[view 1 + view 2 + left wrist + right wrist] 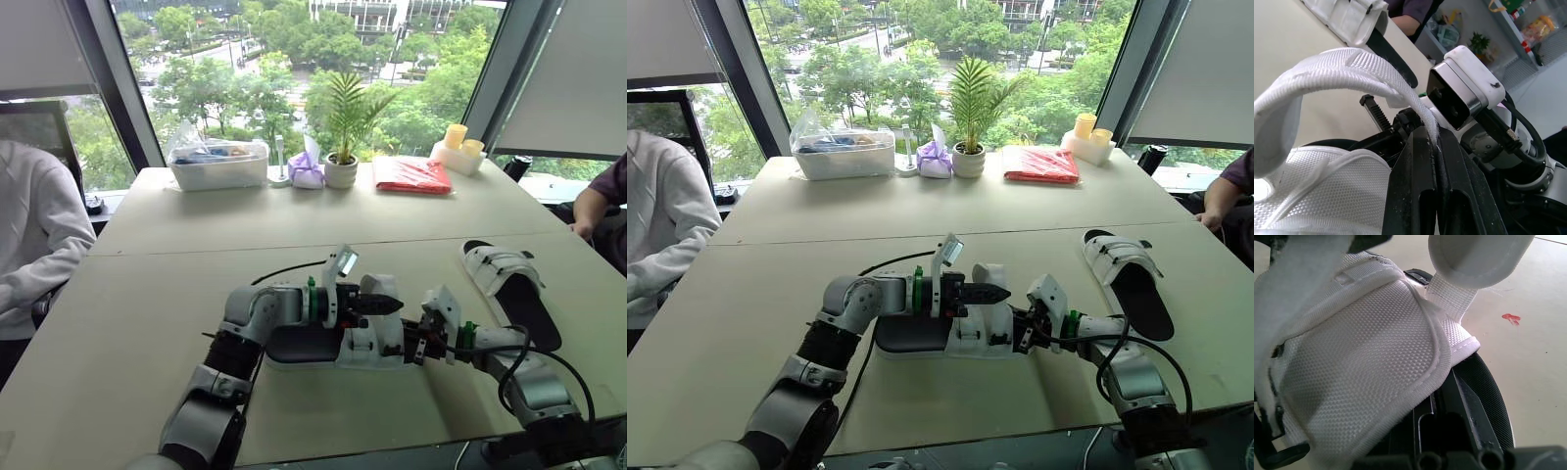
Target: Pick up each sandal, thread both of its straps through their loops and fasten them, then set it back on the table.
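Sandal (364, 345) between both grippers, near the front edge of the table (147, 323).
The white mesh upper sits over a black sole, whose bare end points to the robot's left. The left gripper (390, 305) reaches in above the upper with its two black fingers pressed together on a white strap (1352, 73). The strap arches up from the upper in a curve and is pinched at its end. The right gripper (416, 345) is up against the sandal's other end, beside the white upper; whether it is gripping cannot be told. The second sandal (509, 294) lies flat on the table well to the right, apart from both arms. A potted palm (343, 147) stands at the far edge, and a person (29, 235) in a white sleeve sits at the left side.
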{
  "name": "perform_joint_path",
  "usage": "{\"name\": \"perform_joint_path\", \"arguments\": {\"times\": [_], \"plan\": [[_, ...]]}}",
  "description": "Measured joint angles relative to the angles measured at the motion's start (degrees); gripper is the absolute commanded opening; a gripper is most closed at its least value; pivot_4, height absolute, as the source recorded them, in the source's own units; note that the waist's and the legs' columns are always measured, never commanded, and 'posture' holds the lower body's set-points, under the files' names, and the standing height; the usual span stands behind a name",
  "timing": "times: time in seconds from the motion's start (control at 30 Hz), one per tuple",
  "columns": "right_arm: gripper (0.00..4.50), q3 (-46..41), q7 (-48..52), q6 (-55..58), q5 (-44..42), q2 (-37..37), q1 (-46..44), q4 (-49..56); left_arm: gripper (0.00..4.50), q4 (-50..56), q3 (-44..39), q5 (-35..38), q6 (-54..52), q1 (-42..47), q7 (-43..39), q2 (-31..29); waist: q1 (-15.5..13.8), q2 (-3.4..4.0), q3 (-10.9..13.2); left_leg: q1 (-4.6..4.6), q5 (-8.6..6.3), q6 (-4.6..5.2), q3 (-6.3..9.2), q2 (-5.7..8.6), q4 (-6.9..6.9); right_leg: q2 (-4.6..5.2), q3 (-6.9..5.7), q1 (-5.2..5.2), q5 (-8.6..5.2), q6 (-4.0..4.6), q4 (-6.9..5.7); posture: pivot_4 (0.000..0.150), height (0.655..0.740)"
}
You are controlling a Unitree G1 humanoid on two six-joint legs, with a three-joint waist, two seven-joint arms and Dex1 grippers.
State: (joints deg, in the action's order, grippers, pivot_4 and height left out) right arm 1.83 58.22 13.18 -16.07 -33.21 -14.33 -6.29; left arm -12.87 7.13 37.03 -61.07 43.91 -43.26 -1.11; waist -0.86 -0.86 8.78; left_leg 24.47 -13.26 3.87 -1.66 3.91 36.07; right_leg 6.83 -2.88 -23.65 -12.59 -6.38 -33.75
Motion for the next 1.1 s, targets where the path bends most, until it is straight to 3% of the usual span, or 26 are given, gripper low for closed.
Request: {"name": "perform_joint_path", "arguments": {"times": [0.23,0.6,1.1], "plan": [[0.0,0.1,-0.37,-0.65,0.1,0.0,0.25,-0.04,0.03,0.92,0.99,-0.18,-0.46,-0.92,-0.07,-0.24,-0.01,0.01,-0.01,-0.03,0.0,0.0,0.01,0.0,0.03,0.0,-0.01,0.05,0.0,0.0,0.0,0.15,0.7388],[0.0,0.31,-1.17,-1.29,0.15,0.09,0.43,-0.17,0.03,2.84,5.73,-6.59,9.16,-3.15,-0.9,-2.33,0.0,0.1,-0.07,-0.08,0.0,0.0,0.02,0.0,0.05,0.0,-0.01,0.12,-0.1,0.19,0.01,0.15,0.7388],[0.0,0.47,-1.89,-1.78,0.15,0.23,0.52,-0.6,0.03,6.66,-0.03,0.25,-2.36,-3.18,3.07,0.49,0.05,0.11,-0.07,-0.09,0.01,0.0,0.03,0.0,0.16,-0.02,-0.03,0.16,0.01,0.0,-0.03,0.15,0.7388]]}}
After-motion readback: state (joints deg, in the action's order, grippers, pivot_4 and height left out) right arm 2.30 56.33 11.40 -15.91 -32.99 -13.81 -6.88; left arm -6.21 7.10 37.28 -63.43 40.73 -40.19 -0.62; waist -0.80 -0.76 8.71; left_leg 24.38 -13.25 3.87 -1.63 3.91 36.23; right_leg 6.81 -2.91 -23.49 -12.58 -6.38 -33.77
